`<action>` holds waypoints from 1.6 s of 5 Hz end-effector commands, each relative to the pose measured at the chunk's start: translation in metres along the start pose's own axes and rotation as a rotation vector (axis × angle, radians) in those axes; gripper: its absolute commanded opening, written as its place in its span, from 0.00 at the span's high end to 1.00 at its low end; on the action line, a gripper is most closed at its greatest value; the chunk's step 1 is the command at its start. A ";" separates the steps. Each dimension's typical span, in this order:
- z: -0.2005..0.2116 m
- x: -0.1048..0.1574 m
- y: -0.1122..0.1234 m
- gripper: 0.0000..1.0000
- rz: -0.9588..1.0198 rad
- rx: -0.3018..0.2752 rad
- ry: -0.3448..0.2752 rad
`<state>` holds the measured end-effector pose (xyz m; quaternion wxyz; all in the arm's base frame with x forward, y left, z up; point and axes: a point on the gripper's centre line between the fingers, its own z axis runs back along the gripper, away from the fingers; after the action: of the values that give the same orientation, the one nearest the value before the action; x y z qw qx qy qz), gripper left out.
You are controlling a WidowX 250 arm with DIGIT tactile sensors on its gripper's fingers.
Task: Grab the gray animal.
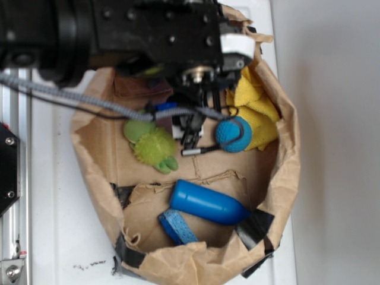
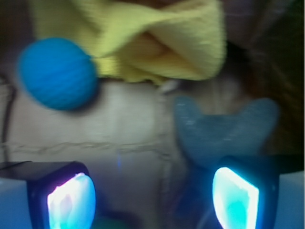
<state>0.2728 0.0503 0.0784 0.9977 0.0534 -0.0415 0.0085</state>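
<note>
From the exterior view, a rolled-down brown paper bag [image 1: 95, 172] sits on a white tabletop [image 1: 53, 237], and the black arm reaches in over its far rim, the hand [image 1: 191, 135] hanging low near the middle of the bag floor. Its fingers are too dark and too tangled with cable to tell their spread here. Just beside them toward the left wall lies the lime-green spiky plush [image 1: 155, 148]; toward the right wall a teal knitted ball [image 1: 233, 135] rests against a yellow cloth [image 1: 256, 110]. A blue cylinder [image 1: 208, 203] and a blue strap [image 1: 177, 227] lie near the front rim. The gray animal does not show here; the arm probably covers it. In the wrist view the hand [image 2: 153, 200] stands open, its two glowing fingertips [image 2: 236, 196] well apart. The gray animal [image 2: 224, 131] lies on the bag floor right by the right-side fingertip, its two flat flaps spread toward the yellow cloth [image 2: 143, 38], with the teal ball [image 2: 57, 74] off to the other side. The toy sits off-centre between the fingers, so closing as things stand could pinch only a floppy flap or push the toy aside, and descending could pin it under one finger. The yellow cloth is beyond the toy, clear of the closing fingers.
</note>
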 end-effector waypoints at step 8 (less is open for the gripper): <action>0.010 -0.006 0.058 0.00 0.014 0.123 -0.049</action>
<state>0.2688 0.0906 0.0742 0.9936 0.1063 -0.0379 -0.0068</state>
